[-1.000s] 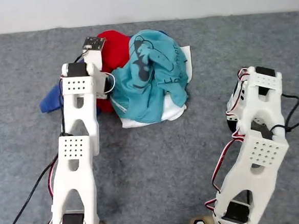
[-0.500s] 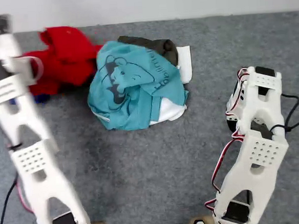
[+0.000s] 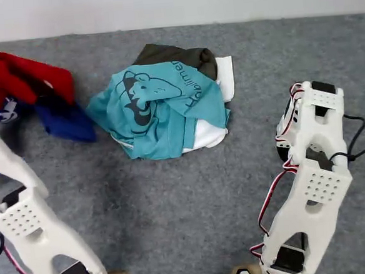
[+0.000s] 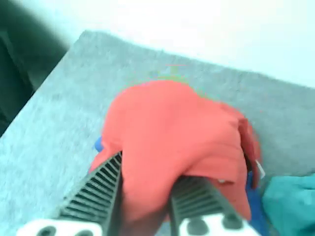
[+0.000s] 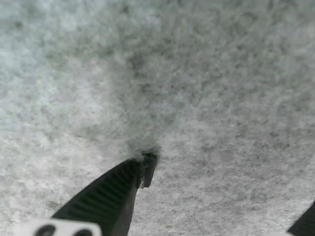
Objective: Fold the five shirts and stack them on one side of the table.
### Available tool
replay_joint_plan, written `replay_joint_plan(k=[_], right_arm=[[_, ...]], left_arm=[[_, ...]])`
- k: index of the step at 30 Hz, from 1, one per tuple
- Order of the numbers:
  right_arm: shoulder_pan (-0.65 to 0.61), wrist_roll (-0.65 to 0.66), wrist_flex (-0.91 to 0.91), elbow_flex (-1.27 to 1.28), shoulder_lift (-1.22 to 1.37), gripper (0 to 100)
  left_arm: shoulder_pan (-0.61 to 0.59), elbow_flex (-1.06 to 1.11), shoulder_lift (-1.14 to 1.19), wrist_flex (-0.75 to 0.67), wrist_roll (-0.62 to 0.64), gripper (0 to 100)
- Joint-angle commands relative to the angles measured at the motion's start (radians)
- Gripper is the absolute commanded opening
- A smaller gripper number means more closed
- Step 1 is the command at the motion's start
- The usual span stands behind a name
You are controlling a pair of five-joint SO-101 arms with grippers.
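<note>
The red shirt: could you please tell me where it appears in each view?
High view: red shirt at the table's far-left edge, partly over the blue shirt.
Left wrist view: clamped between the left gripper's fingers.
Right wrist view: grey mat under the right gripper.
Shared landmark: teal shirt beside it, in high and left wrist views.

Red shirt (image 4: 172,132) & teal shirt (image 3: 162,113): matt cloth; table (image 3: 176,225) rough felt; arms (image 3: 316,165) matt plastic.

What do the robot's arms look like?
Both are chunky white plastic with grids of little holes: the left arm and the right arm. Red, white and black cables loop along them. The fingers are black and ribbed.
</note>
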Motion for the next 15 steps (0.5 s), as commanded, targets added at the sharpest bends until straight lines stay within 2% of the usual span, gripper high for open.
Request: replay_joint_plan(k=[1,4,8,13,15], right_arm=[[-0.038,0.011,-0.008,-0.006,0.073,49.6],[-0.038,0.011,-0.008,-0.006,0.073,49.6],[-0.038,0.011,-0.008,-0.006,0.073,49.6],[-0.038,0.011,-0.008,-0.006,0.073,49.6],[-0.038,0.011,-0.008,-0.006,0.073,49.6]], left_arm=[[0.086,-0.039,-0.121,0.014,-0.008,1],[0.161,0.015,-0.124,0.014,-0.008,1],[0.238,0.214,-0.124,0.014,-0.012,3],[0.279,0.515,-0.133,0.014,-0.06,23],[0.273,0.61,-0.133,0.014,-0.126,25]])
